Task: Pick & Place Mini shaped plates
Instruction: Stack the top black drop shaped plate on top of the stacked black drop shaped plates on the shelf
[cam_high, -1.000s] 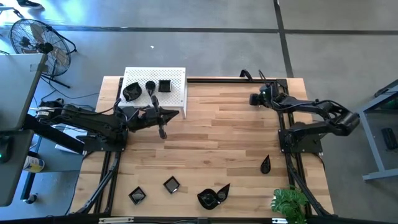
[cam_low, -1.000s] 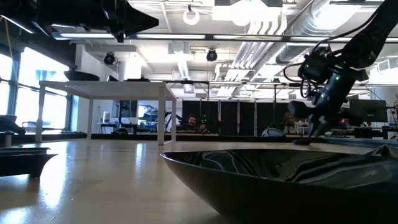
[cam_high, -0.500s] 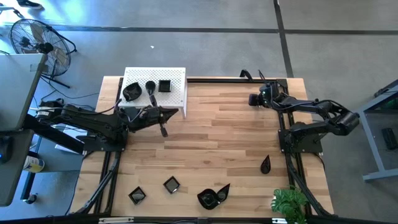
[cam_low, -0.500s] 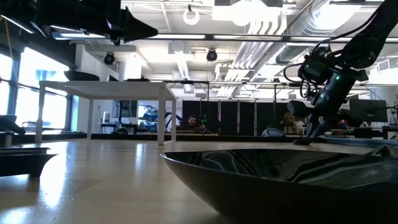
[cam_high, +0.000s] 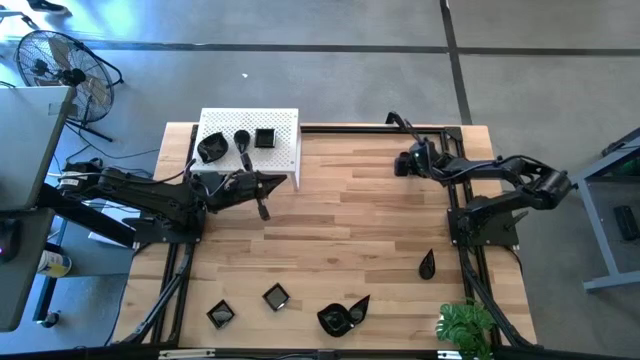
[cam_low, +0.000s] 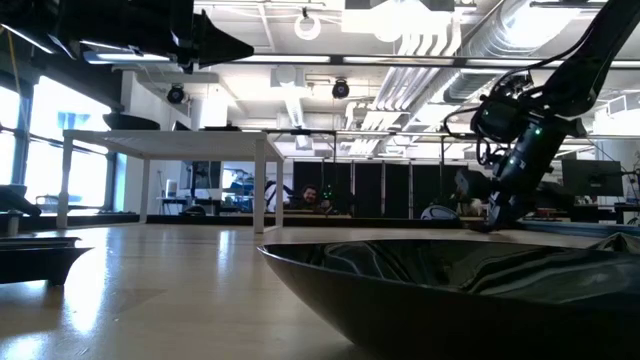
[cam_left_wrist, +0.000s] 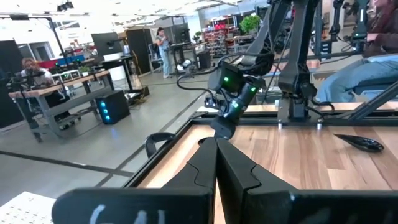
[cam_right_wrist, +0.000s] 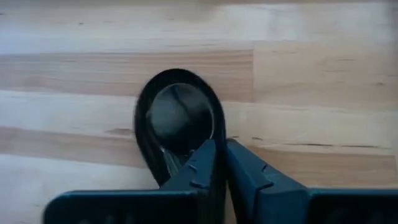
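My right gripper (cam_right_wrist: 217, 163) is at the far right part of the surface (cam_high: 370, 230), pointing down at a small oval plate (cam_right_wrist: 180, 121). My fingers are nearly together and pinch the plate's rim edge, one finger inside the bowl and one outside as far as I can tell, so I judge I am in the grasping step. The plate lies flat on the wood. Next I need to firm the pinch, lift straight up so the glossy rim does not slip, and carry it across toward the white perforated stand (cam_high: 285, 128) at the far left, where three dark plates already sit.

My left gripper (cam_left_wrist: 216, 163) waits just in front of that stand, fingers fully together and holding nothing. It hangs near the stand's front edge, so I judge I must approach from the far side or above to stay clear of it.

Other plates remain along the near edge: a teardrop plate (cam_high: 427, 264), a wavy round one (cam_high: 336, 318) touching a leaf-shaped one, and two square plates (cam_high: 275, 296). A small green plant (cam_high: 466, 326) stands at the near right corner, well apart from my path.
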